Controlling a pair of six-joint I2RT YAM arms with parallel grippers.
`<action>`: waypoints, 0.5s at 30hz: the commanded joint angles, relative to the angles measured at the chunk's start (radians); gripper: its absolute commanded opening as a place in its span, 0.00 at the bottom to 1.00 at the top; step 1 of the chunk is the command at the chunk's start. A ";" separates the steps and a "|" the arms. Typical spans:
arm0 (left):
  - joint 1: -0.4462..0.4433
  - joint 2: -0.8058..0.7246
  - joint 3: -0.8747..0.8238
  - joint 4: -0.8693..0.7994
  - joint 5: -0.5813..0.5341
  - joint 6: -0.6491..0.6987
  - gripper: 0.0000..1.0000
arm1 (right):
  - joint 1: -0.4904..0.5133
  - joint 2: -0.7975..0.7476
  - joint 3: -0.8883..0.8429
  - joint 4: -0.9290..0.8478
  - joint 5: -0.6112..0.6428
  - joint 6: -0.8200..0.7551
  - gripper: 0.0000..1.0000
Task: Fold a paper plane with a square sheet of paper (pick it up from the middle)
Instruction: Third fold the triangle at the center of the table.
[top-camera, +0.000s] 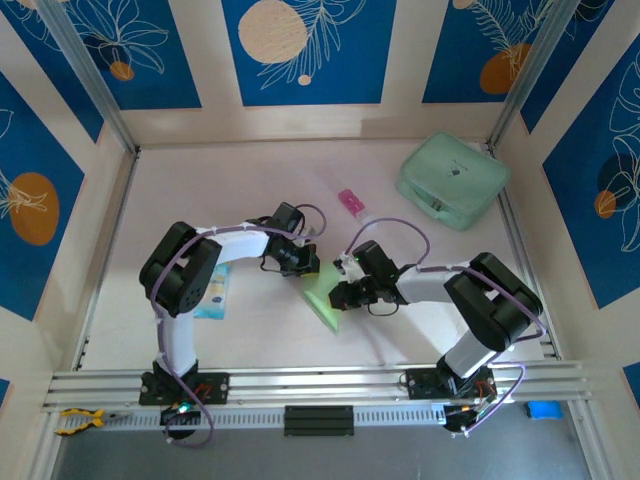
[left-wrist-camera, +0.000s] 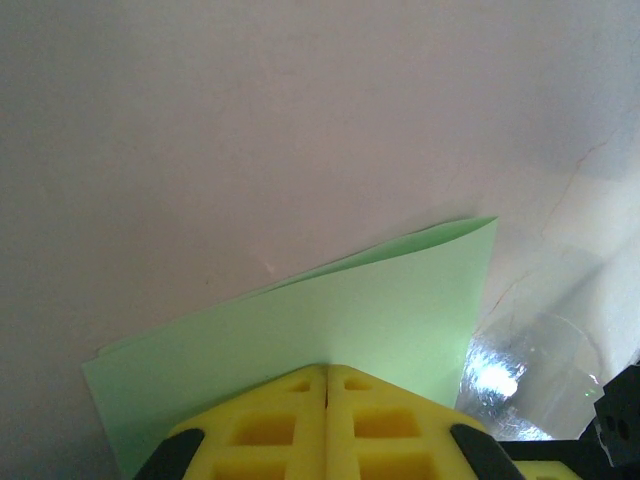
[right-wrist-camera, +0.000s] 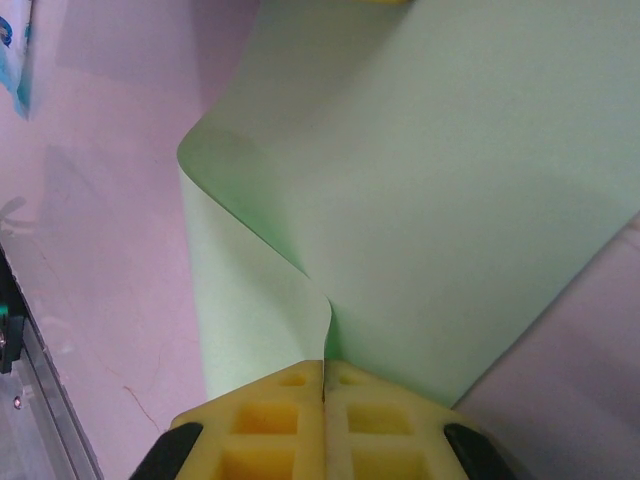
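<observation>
Near edge: 2 arm bases bolted to an aluminium rail (top-camera: 320, 385), a yellow-handled tool (top-camera: 78, 420) at its left end, a small blue item (top-camera: 545, 410) at its right end. A blue-and-white packet (top-camera: 213, 292) lies flat on the table (top-camera: 200, 190), just beside the left arm's upright link. Mid-table, both arms reach inward and meet at the square sheet of paper (top-camera: 327, 300), pale lime-green, held between them. Right gripper (right-wrist-camera: 324, 372): yellow pads pressed together, pinching a raised bend of the sheet. The paper curls up on the left of the pinch and spreads smooth beyond it. Left gripper (left-wrist-camera: 327, 378): pads also closed tight, clamped on the sheet from its far-left side. From that wrist camera the sheet looks doubled, 2 layers parting slightly at the far corner. The 2 grippers sit close together with the paper between. Further back a small pink-and-white tube (top-camera: 351, 203) lies on the table, then a bulky mint-green case (top-camera: 452, 180) near the far right corner. Blue leaf-print panels (top-camera: 310, 50) wall the cell behind.
</observation>
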 joint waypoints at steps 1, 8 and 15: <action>-0.004 -0.009 -0.023 -0.040 -0.031 -0.008 0.07 | 0.007 0.015 0.016 -0.001 -0.009 -0.011 0.00; -0.004 -0.009 -0.027 -0.037 -0.028 -0.010 0.07 | 0.012 -0.019 0.015 -0.005 -0.021 -0.008 0.00; -0.005 -0.007 -0.028 -0.034 -0.027 -0.011 0.07 | 0.012 -0.032 0.013 0.008 -0.036 -0.011 0.00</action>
